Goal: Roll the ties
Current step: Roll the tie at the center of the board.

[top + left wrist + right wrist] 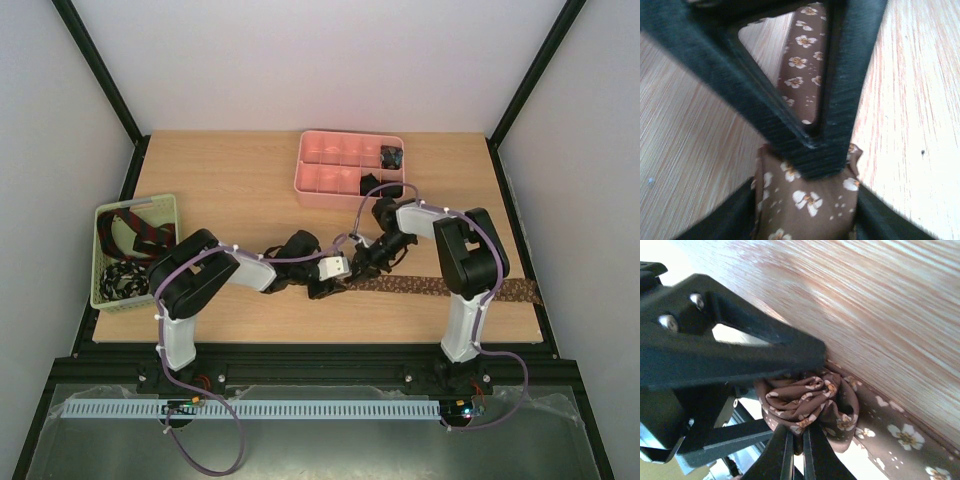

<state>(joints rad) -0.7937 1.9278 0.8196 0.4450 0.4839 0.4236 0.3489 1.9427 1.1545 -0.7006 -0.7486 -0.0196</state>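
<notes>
A brown tie point(440, 288) with a pale flower print lies flat across the table toward the right edge. Its left end is rolled into a small coil point(800, 400). My left gripper point(322, 285) holds that coil point(810, 197) from both sides, a finger pressing on each flank. My right gripper point(799, 434) is shut on a fold at the coil's centre, with its fingers point(840, 100) crossing in front of the left wrist camera. The unrolled tail point(802, 65) runs away behind them.
A pink compartmented tray point(300, 175) stands at the back with two dark coils point(391, 156) point(371, 184) in it. At the left edge a pale green basket point(100, 290) holds a red-striped tie point(140, 235) and a black-and-white one point(122, 278).
</notes>
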